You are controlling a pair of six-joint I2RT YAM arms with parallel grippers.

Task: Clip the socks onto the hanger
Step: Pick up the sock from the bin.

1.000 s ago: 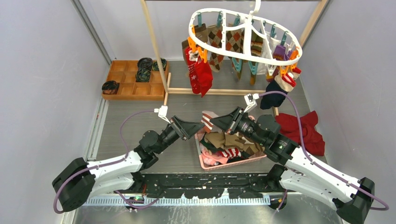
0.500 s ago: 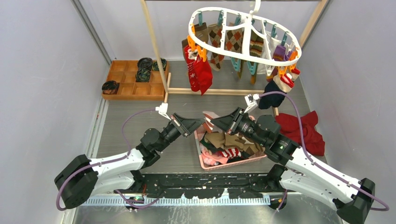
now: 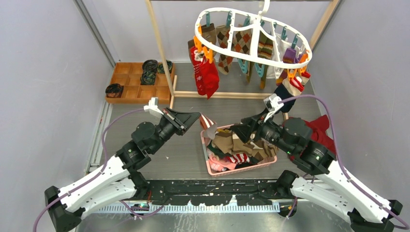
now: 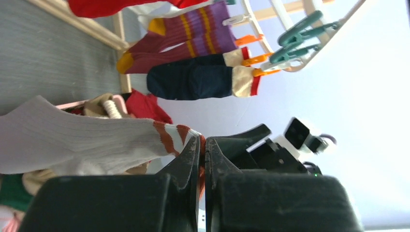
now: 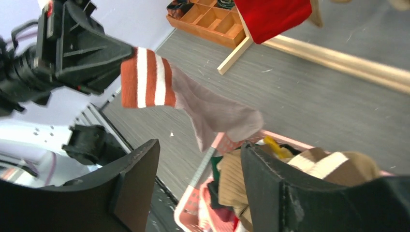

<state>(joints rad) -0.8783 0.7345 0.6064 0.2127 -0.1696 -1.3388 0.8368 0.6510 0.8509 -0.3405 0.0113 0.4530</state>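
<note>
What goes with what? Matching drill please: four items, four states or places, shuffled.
1. left tool
2. right tool
3. pink basket
4. red patterned sock

A. open, over the pink basket
B. shut on the grey sock at its striped cuff
C. clipped on the hanger
D. holds the loose sock pile

Pairs: 1-B, 2-A, 3-D, 4-C

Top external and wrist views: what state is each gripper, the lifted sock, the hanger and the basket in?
grey sock, held up by its striped cuff, toe dangling
left gripper, shut on the grey sock
right gripper, open, holding nothing
hanger, hanging, socks clipped on
pink basket, heaped with more socks
</note>
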